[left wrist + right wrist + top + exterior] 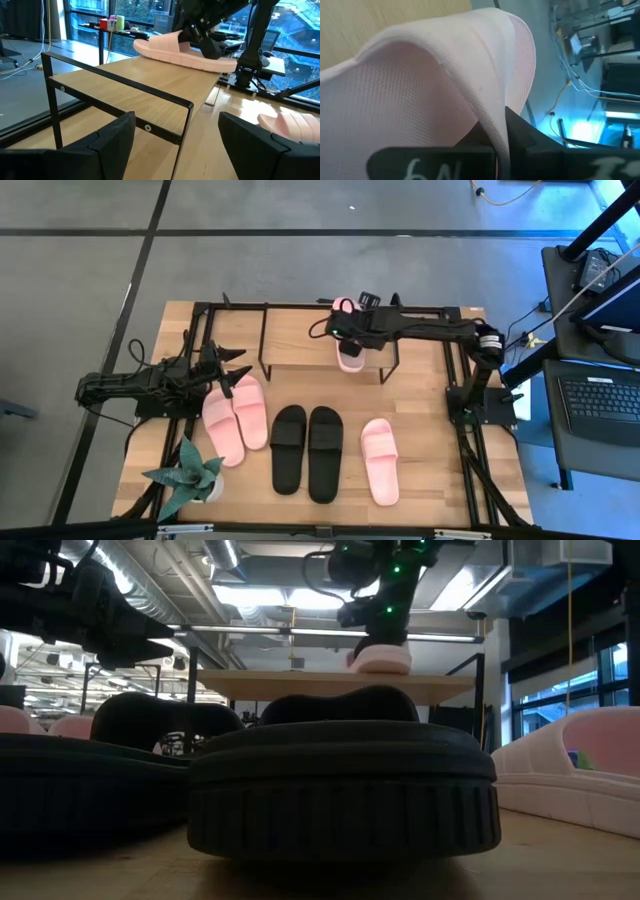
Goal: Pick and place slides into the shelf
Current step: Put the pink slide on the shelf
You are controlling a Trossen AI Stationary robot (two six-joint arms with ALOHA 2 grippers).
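Observation:
A light pink slide (348, 352) sits on the shelf's wooden top board (300, 340), near its right end, with my right gripper (346, 330) shut on it from above. The left wrist view shows that slide (170, 49) on the board (135, 85) too. A second pink slide (379, 461), a pink pair (235, 418) and a black pair (307, 448) lie sole-down on the table. My left gripper (175, 145) is open and hovers by the shelf's left end (238, 370), above the pink pair, touching nothing. My right gripper pinches the pink slide's wide strap (485, 85) at its edge, one dark finger (530, 135) on each face. It comes from above, slanting down from the table's right. In the low view the slide's sole (380, 666) meets the top board, and the slide is level.
A potted plant (188, 477) stands at the table's near left corner. The shelf's thin black frame (120, 82) runs close in front of my left gripper. The top board has bare room left of the slide. A desk with a keyboard (598, 402) is off the table's right side.

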